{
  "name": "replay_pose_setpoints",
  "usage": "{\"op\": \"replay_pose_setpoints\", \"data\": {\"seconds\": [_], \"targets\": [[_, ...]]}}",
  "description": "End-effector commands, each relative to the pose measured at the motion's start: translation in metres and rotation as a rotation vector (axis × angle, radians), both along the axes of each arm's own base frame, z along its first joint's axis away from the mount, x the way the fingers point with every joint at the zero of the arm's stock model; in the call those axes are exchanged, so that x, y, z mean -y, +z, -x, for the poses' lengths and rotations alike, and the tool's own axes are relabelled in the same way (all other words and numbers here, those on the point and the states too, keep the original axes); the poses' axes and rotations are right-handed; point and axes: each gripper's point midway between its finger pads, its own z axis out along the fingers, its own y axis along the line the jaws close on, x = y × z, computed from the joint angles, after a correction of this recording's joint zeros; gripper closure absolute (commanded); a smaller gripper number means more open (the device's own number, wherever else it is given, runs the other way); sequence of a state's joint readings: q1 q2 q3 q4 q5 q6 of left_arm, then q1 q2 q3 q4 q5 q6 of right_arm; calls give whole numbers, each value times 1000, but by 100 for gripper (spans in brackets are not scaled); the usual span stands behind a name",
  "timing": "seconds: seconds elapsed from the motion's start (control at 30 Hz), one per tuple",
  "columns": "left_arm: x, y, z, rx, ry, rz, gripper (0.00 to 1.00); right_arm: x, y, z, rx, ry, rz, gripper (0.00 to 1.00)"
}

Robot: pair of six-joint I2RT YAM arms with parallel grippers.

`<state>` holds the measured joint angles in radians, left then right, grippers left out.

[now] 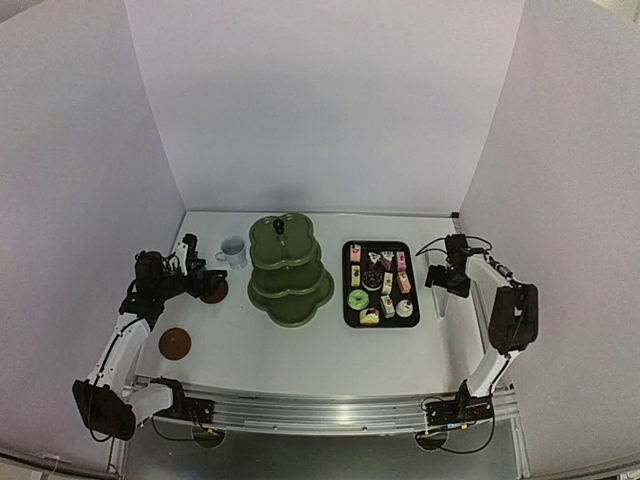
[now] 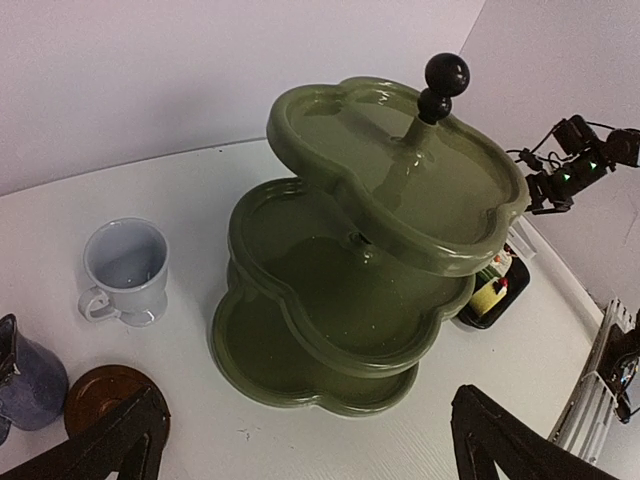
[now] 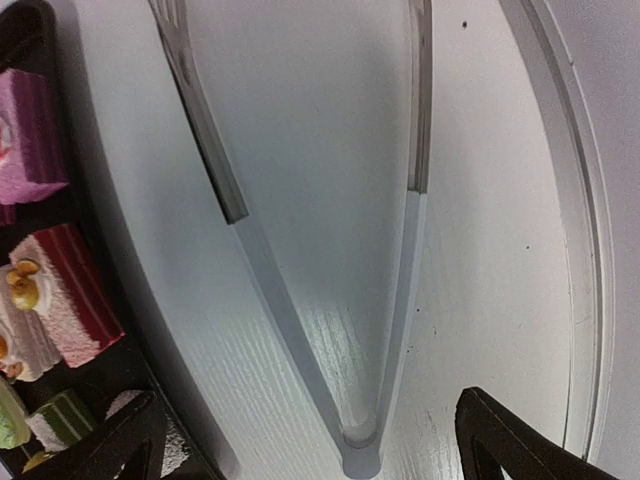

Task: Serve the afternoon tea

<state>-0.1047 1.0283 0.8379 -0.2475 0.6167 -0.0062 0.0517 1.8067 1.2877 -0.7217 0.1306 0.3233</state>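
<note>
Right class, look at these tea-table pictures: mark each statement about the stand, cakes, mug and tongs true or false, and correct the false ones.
1. The green stand has nothing on any of its tiers. True.
2. The cakes lie on the black tray. True.
3. The pale mug stands on the tray. False: it stands on the table, on the stand's other side.
4. The right gripper grips the tongs. False: it is open, and the tongs lie on the table.
</note>
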Motion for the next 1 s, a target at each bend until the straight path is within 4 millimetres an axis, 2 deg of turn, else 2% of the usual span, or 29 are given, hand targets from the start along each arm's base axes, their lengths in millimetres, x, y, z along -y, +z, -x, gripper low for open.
{"op": "replay_pose_setpoints", "data": {"seconds": [0.0, 0.33, 0.47, 0.67, 0.9, 0.97], "targets": [[5, 9, 0, 24, -42, -12, 0, -2, -17, 7, -102, 4, -12, 2], [1, 9, -17, 16, -3, -23, 0, 10, -42, -13, -147, -22, -26, 3], [0, 9, -19, 30, 0, -27, 1, 27, -52, -20, -160, -59, -31, 10], [-1, 8, -21, 56, 3, -50, 0, 23, -62, -24, -177, -45, -54, 20], [-2, 4, -21, 67, 5, -60, 0, 26, -74, -13, -217, -48, -40, 37], [-2, 4, -21, 71, 5, -63, 0, 26, -75, -11, -220, -51, -35, 39]]}}
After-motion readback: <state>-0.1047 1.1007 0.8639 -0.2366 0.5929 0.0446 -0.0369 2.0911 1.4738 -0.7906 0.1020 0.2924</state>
